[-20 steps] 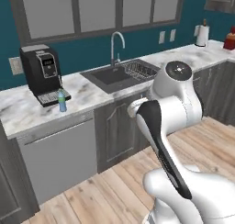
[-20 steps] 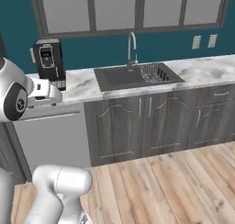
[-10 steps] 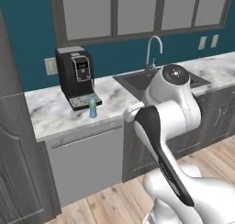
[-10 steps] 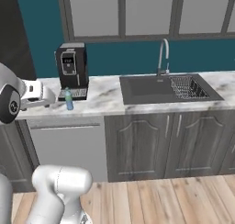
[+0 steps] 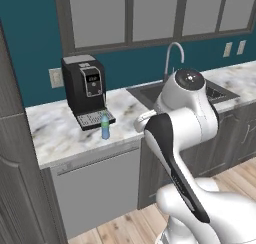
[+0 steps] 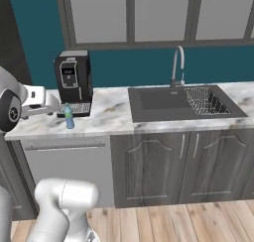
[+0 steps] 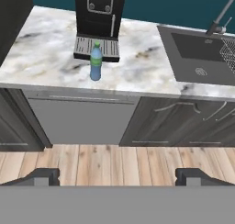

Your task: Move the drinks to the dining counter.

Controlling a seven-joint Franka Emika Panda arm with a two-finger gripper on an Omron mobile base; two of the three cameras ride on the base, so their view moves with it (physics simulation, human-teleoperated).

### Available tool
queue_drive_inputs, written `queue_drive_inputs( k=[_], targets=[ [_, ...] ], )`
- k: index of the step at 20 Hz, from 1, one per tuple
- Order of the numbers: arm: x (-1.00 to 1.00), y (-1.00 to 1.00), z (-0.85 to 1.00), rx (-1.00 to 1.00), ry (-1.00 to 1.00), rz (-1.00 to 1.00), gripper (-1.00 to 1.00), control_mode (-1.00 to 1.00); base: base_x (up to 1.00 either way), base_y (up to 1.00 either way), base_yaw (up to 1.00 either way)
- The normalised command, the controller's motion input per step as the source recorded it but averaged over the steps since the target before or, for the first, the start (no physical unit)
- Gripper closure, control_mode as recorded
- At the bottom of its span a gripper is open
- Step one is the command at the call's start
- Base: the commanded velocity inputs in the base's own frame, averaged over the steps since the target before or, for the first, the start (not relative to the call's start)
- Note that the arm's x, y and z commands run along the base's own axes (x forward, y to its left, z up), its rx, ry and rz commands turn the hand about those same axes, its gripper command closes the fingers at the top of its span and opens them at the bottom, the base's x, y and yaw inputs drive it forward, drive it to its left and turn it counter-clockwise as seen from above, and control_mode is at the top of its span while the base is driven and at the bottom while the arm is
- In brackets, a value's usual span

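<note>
Marble worktop point(image 5: 60, 133) carries small blue-green bottle point(image 5: 105, 126) upright, just in front of coffee machine point(image 5: 84, 90). Whole scene shifted rightward since earlier: base moved. Fingers point(image 7: 42, 176) spread, empty.

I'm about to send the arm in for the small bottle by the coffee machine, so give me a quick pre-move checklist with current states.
1. Small blue-green bottle upright on the marble worktop: ok.
2. Bottle free of the coffee machine: ok, it stands just ahead of the drip tray.
3. Gripper open and empty: ok, fingertips wide apart.
4. Gripper at the bottle: not ok, the hand view looks down from well back.
5. Sink clear of the bottle: ok.
</note>
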Motion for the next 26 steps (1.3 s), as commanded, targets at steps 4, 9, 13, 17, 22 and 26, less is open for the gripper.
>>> queue_drive_inputs(
  k=[4,9,13,17,22,26],
  targets=[
    [0.0,0.0,0.0,0.0,0.0,0.0,-1.0,1.0,-0.07,0.02,0.0],
    [0.0,0.0,0.0,0.0,0.0,0.0,-1.0,1.0,0.14,0.04,0.0],
    [0.0,0.0,0.0,0.0,0.0,0.0,-1.0,1.0,0.21,0.66,0.0],
    [0.0,0.0,0.0,0.0,0.0,0.0,-1.0,1.0,0.14,0.36,0.0],
    [0.0,0.0,0.0,0.0,0.0,0.0,-1.0,1.0,0.02,0.0,0.0],
    [0.0,0.0,0.0,0.0,0.0,0.0,-1.0,1.0,0.27,-0.33,0.05]
  ],
)
